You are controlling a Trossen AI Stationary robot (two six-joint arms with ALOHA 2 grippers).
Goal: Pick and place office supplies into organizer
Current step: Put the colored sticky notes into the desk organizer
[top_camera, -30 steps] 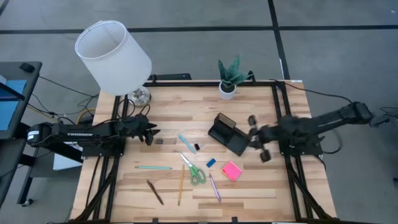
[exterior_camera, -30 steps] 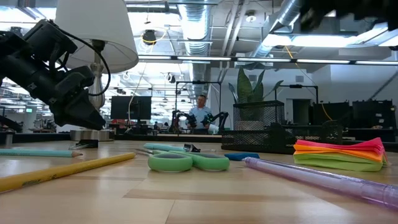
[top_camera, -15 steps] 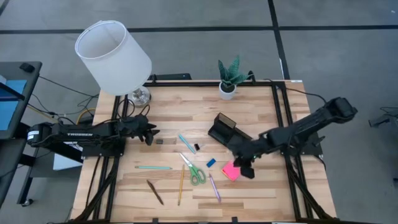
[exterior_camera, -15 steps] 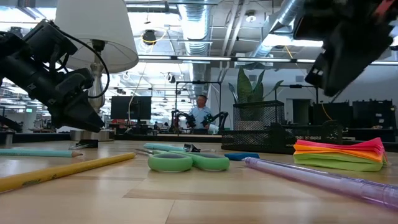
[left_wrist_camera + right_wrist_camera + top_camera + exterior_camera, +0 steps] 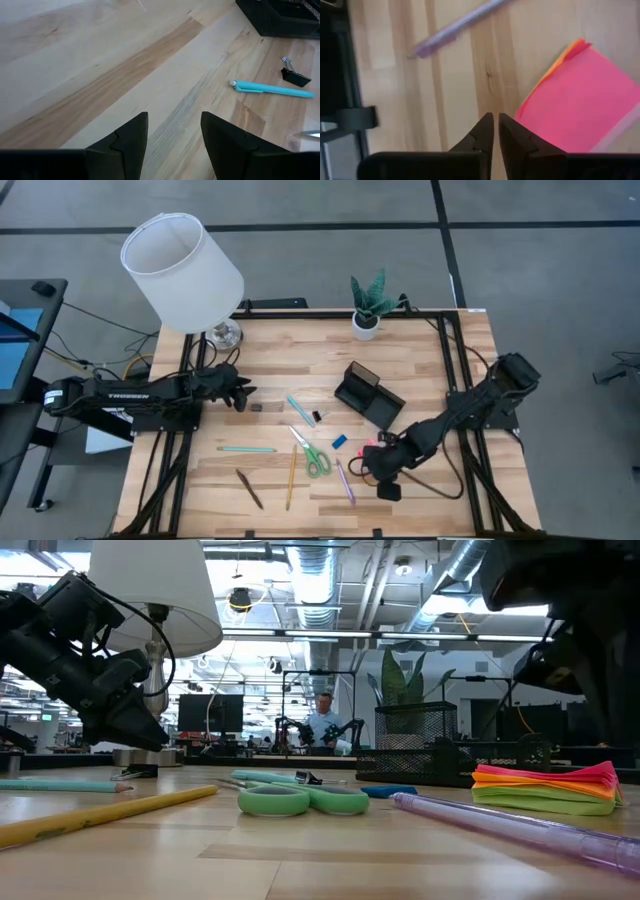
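Two arms in view. My right gripper (image 5: 493, 131) hangs low just beside the pink sticky-note pad (image 5: 580, 100), fingers (image 5: 480, 135) nearly together, clamped on nothing; a purple pen (image 5: 460, 22) lies beyond. From above, the pad (image 5: 368, 448) is mostly hidden under that arm, near the black organizer (image 5: 368, 394). Green scissors (image 5: 316, 457), a blue eraser (image 5: 340, 442) and a yellow pencil (image 5: 291, 477) lie loose mid-bench (image 5: 280, 350). My left gripper (image 5: 172, 135) waits at the left side, fingers apart, holding nothing; a teal pen (image 5: 272, 88) and black clip (image 5: 295, 76) lie ahead.
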